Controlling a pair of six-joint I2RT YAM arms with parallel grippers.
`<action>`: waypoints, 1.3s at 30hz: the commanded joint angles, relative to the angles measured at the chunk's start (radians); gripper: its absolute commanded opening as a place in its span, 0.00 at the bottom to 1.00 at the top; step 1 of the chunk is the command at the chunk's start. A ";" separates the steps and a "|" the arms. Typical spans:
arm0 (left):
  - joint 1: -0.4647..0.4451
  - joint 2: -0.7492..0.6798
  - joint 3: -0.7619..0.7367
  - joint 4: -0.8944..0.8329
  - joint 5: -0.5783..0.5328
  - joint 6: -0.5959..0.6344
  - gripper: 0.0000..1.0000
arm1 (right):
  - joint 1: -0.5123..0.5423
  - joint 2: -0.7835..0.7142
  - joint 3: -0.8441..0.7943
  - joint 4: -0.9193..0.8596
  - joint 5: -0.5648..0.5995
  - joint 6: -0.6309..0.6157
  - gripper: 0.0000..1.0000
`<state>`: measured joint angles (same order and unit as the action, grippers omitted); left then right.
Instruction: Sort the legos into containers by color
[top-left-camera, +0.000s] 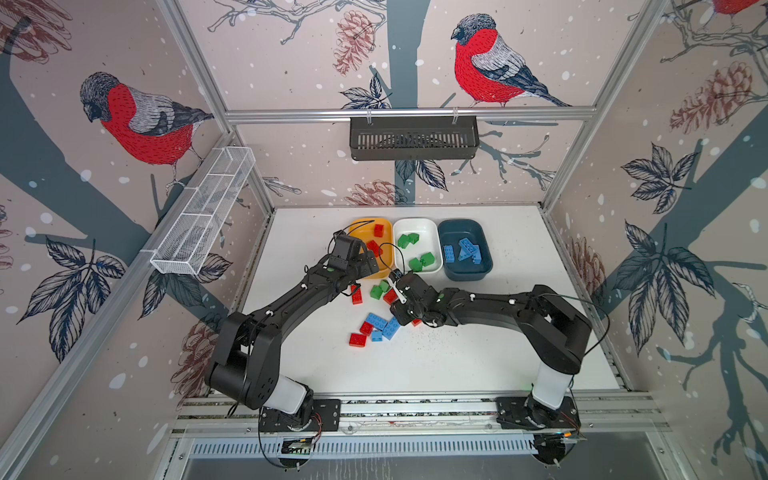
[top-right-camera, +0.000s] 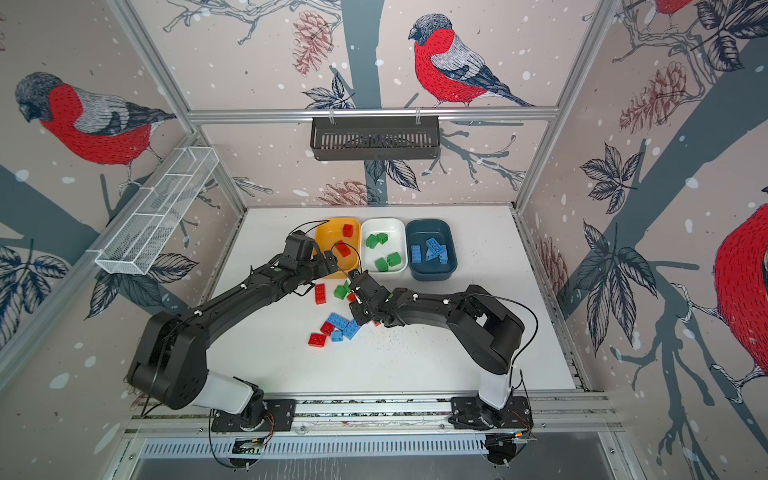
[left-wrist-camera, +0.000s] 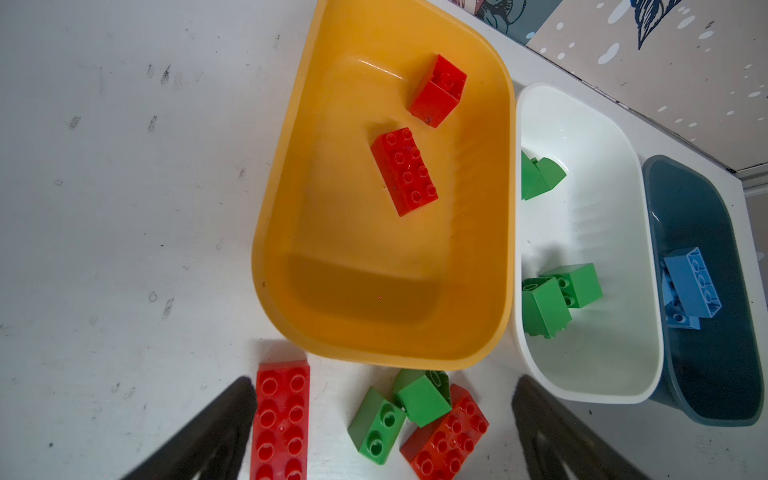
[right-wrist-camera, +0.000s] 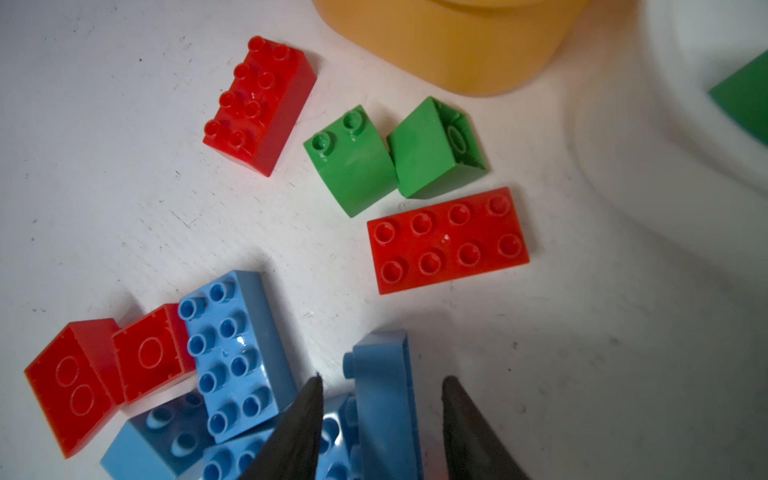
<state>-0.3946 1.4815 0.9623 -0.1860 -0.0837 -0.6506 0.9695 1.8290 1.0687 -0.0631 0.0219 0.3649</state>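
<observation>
A pick-up is in hand: the right jaws stand apart astride a light blue studded plastic brick lying on edge on the white tabletop, not yet clamped. The left jaws gape wide, empty. Next, probably: pinch it, lift, and carry it to the dark teal-blue plastic tub.

A blurred, likely white tub runs off-frame.

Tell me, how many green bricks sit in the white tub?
4. Two green bricks lie together toward the white tub's far end, and two more lie together toward its near end. None looks hidden.
</observation>
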 joint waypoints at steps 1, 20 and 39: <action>0.002 -0.004 -0.002 0.013 -0.021 0.001 0.97 | 0.008 0.021 0.022 -0.018 -0.009 -0.004 0.44; -0.002 -0.079 -0.110 0.028 -0.022 -0.015 0.97 | 0.000 0.008 -0.019 -0.003 0.060 0.022 0.22; -0.199 -0.073 -0.106 0.063 0.010 0.141 0.97 | -0.300 -0.442 -0.343 0.272 -0.003 0.106 0.14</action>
<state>-0.5701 1.4059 0.8497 -0.1741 -0.1226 -0.5877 0.7094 1.4220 0.7429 0.1398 0.0525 0.4461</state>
